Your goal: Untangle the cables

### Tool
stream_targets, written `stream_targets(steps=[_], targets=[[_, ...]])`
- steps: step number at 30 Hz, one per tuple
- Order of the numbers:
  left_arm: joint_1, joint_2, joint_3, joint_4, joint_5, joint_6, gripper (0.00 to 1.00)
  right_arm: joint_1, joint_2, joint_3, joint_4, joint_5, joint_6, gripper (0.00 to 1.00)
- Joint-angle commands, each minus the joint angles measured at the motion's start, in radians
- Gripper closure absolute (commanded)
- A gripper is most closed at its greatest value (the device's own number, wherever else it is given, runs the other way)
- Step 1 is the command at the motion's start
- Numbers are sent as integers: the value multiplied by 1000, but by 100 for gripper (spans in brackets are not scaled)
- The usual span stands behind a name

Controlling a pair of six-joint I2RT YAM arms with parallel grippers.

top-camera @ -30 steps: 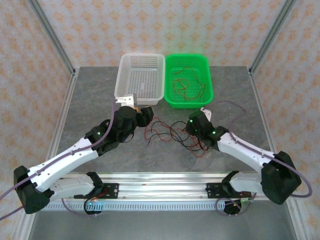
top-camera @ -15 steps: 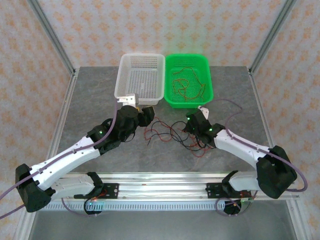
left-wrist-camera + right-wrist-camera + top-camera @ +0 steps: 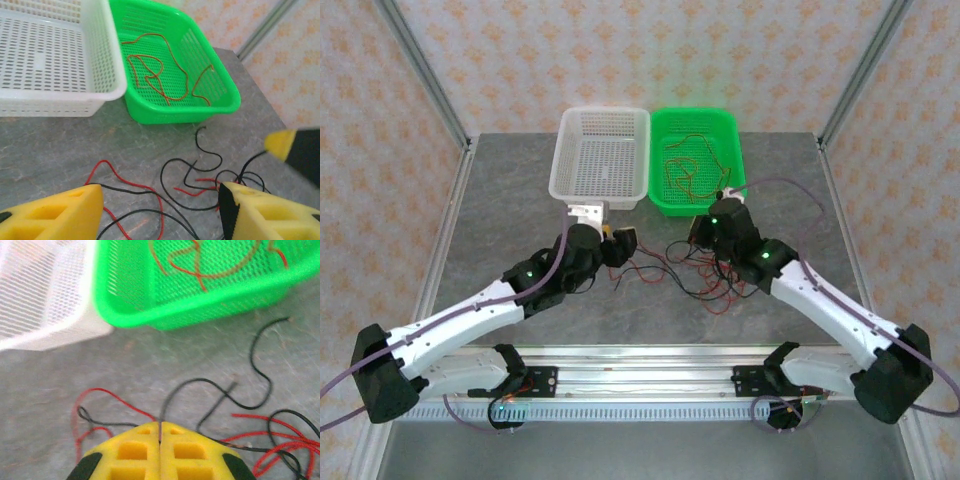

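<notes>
Yellow fingers [image 3: 60,210] of my left gripper [image 3: 160,202] stand wide apart, holding nothing. The cables [image 3: 192,172] lie tangled on the table between them, just short of the green basket [image 3: 175,112]. My right gripper [image 3: 160,429] is pressed closed; a black strand runs into its seam, but I can't tell if it's pinched. I'd close the left on one red strand only, then draw apart slowly. Both arms reach out well above the table, wrists angled inward toward the pile.

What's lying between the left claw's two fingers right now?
In the left wrist view, the left claw stands open over the grey table. Loose loops of the red and black cables lie between its fingers, and nothing else.
</notes>
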Motion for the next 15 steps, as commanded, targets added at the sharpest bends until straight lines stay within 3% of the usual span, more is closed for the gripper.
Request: stream_targets(steps=[1, 9, 15], targets=[[-34, 3, -15, 117, 8, 96, 38, -8, -27, 52, -22, -75, -51, 100], [-128, 91, 10, 223, -35, 293, 37, -8, -26, 173, -12, -238, -68, 100], [-203, 174, 23, 303, -120, 378, 35, -9, -12, 280, -36, -281, -63, 100]])
